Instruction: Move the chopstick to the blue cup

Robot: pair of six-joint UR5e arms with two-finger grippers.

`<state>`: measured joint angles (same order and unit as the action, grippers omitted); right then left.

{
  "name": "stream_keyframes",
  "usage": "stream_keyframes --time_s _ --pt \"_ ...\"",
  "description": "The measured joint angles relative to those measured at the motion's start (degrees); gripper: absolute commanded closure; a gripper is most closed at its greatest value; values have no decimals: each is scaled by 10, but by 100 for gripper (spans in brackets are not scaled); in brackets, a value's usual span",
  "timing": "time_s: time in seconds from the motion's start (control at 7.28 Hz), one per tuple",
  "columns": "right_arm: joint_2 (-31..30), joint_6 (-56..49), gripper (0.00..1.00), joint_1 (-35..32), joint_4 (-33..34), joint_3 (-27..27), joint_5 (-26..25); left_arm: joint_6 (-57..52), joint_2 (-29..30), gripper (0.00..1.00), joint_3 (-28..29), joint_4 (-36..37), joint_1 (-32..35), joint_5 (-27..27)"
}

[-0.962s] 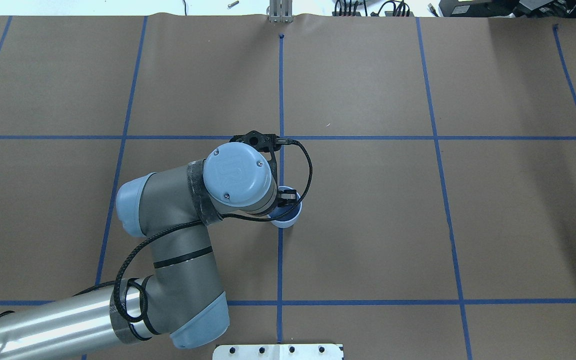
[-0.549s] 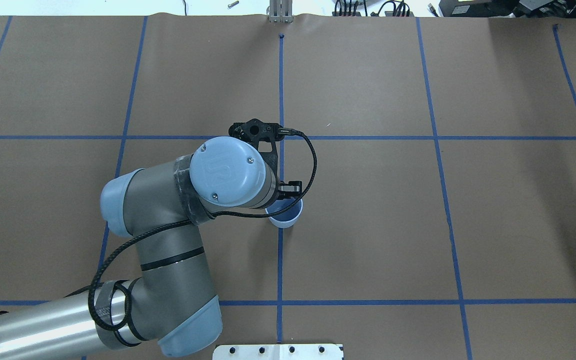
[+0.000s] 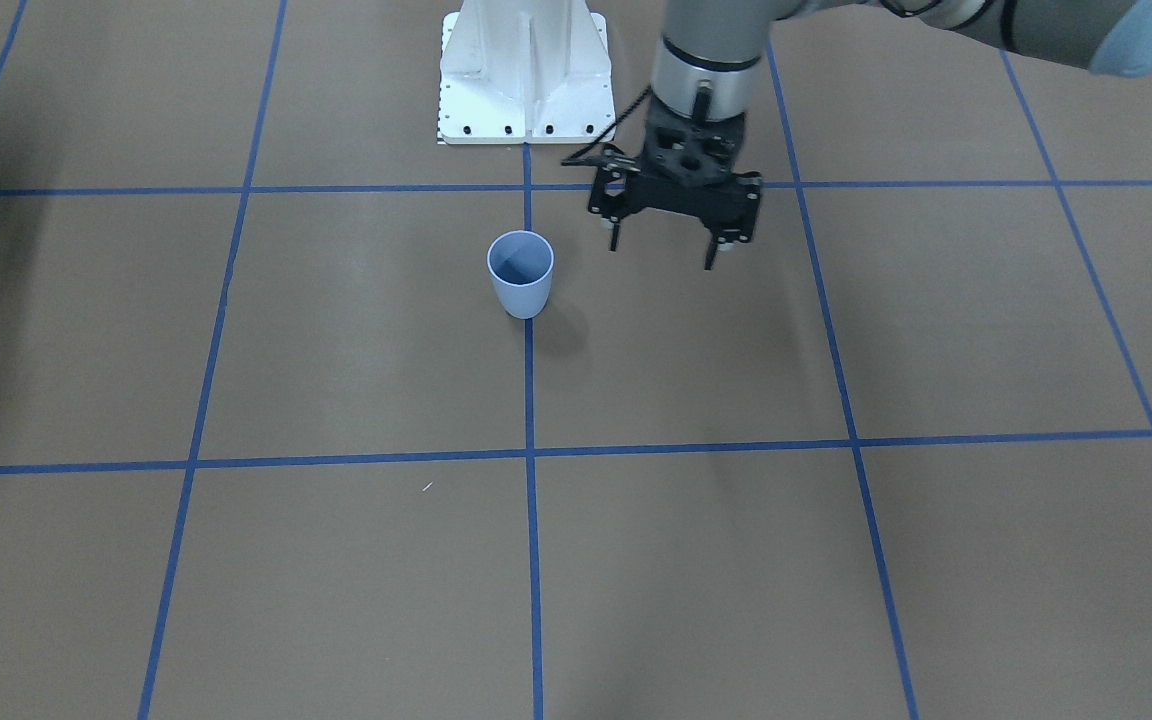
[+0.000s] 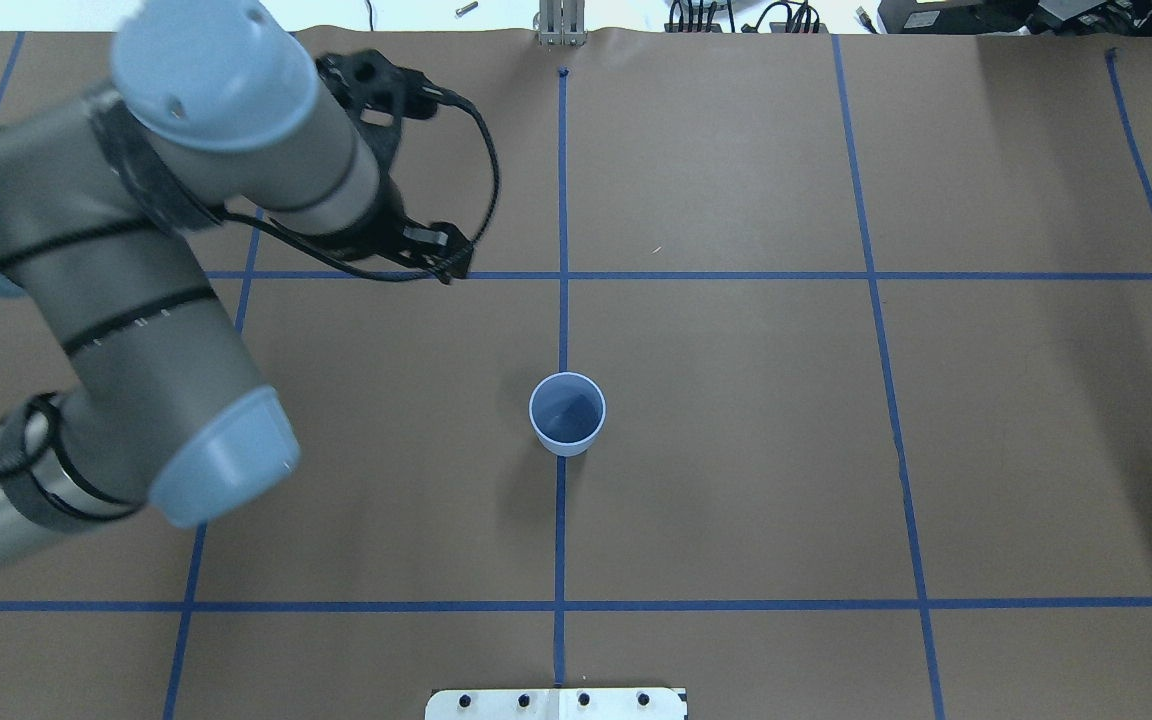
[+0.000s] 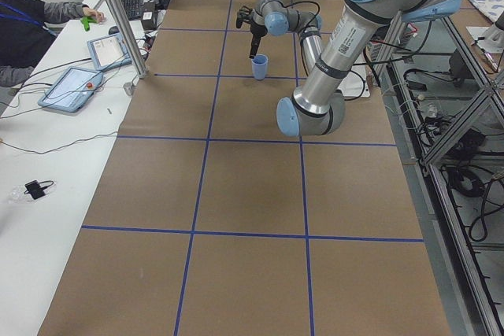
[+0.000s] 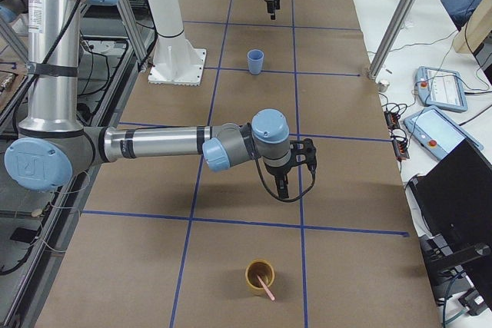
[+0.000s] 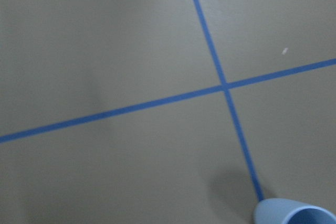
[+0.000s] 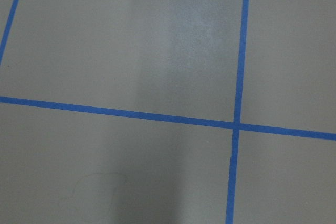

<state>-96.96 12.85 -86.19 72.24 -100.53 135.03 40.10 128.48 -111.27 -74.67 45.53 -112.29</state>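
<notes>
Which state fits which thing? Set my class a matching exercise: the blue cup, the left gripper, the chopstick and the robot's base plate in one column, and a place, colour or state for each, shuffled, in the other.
Things:
1. blue cup
2. left gripper
3. chopstick
4. base plate

Descriptions:
a. open, holding nothing
b. white, with dark bolts along its edge
c. leaning in the orange cup
d. upright on a blue tape line, with nothing in it

Pairs: 1-d, 2-a, 3-c, 4-b
</notes>
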Motion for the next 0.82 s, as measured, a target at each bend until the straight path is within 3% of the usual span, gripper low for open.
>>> stream_keyframes --time_s 0.41,0.55,0.82 --pt "-42 -42 0 -39 2 0 -1 -334 -84 1 63 16 227 -125" --pt "-53 -59 0 -53 3 1 -1 -381 -116 1 100 11 286 -172" --pt "-77 -97 0 -92 4 2 -7 -430 -177 1 171 -8 371 -211"
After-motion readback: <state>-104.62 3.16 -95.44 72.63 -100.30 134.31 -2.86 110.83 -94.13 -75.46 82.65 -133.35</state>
